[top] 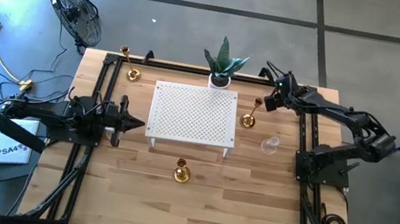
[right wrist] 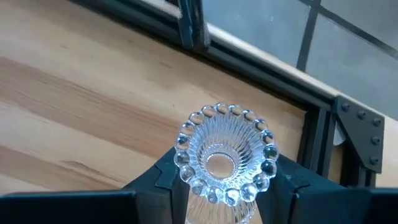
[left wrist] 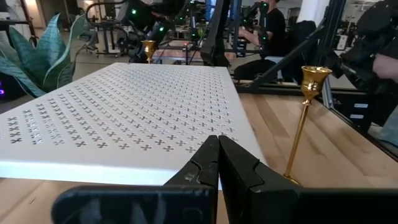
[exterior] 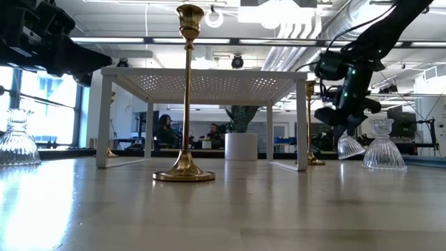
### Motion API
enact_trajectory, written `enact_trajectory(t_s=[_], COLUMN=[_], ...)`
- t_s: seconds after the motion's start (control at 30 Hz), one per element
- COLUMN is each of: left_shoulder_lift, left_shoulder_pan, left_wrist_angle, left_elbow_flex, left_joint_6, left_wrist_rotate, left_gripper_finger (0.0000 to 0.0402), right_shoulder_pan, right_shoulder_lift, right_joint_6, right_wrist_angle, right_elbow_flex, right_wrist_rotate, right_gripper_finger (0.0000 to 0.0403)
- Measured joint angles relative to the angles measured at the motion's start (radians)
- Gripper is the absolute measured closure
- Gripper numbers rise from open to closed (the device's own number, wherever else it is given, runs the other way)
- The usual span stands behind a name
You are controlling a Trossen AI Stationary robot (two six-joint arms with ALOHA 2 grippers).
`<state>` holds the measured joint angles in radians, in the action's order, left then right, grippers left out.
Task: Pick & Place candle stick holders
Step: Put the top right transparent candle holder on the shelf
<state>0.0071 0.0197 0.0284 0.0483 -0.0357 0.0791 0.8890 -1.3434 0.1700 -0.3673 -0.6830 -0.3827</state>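
My right gripper [right wrist: 224,183] is over the table's far right corner [top: 270,101], shut on a clear glass candle stick holder [right wrist: 225,152]. Another glass holder [top: 270,145] stands on its flared foot near the right arm, and a third [exterior: 14,139] stands at the low view's left. Gold holders stand upright on their round bases: one at the far left [top: 132,71], one right of the white stand [top: 250,118], one at the near centre [top: 181,173]. My left gripper [left wrist: 217,162] is shut and holds nothing. It points level at the stand's left side [top: 136,124]. My right gripper pinches the glass holder between its two fingers, one on each side, just under the beaded round rim [right wrist: 186,134], which hides the spot of contact. The fingers slant down. The ribbed flared foot [exterior: 350,148] hangs below them; whether it touches the table I cannot tell.
A white perforated stand [top: 193,113] on legs fills the table's middle, and a potted plant [top: 223,66] sits behind it at the far edge. Black rails [top: 309,145] run along both sides of the table. People sit in the room beyond [exterior: 167,129].
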Motion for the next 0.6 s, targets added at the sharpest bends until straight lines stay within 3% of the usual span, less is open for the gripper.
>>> enact_trajectory(t_s=[0.4,0.6], left_shoulder_lift=[0.000,0.000], left_shoulder_pan=[0.000,0.000], left_wrist_angle=[-0.001,-0.002], left_elbow_flex=[0.000,0.000], left_joint_6=[0.000,0.000], left_wrist_rotate=[-0.021,-0.020], left_gripper_finger=[0.0401,0.0401], right_shoulder_pan=[0.000,0.000], right_shoulder_lift=[0.243,0.387], right_joint_6=[-0.025,-0.066], right_wrist_angle=[-0.073,-0.097], right_elbow_flex=[-0.001,-0.002], right_wrist_rotate=[0.003,0.060], right_gripper_finger=[0.0276,0.0277])
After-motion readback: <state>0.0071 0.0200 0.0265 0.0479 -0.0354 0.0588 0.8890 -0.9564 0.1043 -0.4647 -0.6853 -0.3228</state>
